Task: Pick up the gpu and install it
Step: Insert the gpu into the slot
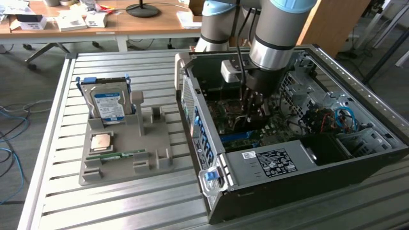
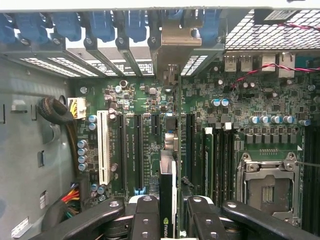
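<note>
We have the gripper (image 2: 172, 212) clenched on the gpu (image 2: 166, 195), held edge-on inside the open computer case (image 1: 268, 203) at the exterior view's centre. Its long axis runs parallel to the motherboard's black slots (image 2: 137, 145), directly beneath it.

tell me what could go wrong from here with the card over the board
1. The gripper holds the gpu edge-on over several close, parallel expansion slots. A small offset could seat it in the wrong one or land it between two.
2. The card's far end sits near the blue latches. It might catch there and tilt in the grip.
</note>
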Motion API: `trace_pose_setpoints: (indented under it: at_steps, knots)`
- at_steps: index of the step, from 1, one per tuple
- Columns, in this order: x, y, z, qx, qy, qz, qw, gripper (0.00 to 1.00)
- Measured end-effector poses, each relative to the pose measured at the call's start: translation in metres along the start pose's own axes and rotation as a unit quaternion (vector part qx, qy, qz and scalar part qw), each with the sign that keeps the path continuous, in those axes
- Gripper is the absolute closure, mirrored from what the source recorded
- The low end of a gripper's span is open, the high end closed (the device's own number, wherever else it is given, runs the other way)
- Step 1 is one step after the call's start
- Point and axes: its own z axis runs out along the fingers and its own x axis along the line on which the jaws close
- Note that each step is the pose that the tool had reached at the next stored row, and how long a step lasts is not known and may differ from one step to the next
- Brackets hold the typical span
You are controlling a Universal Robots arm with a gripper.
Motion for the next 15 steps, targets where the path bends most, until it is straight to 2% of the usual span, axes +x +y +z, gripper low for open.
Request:
trace_pose_setpoints:
  at_steps: [9, 15]
  knots:
    - [-0.0001, 0.0003, 0.0063, 0.0000, 0.0001, 0.000, 1.0000, 0.74]
    - [-0.0001, 0.0020, 0.0065, 0.0000, 0.0000, 0.000, 1.0000, 0.74]
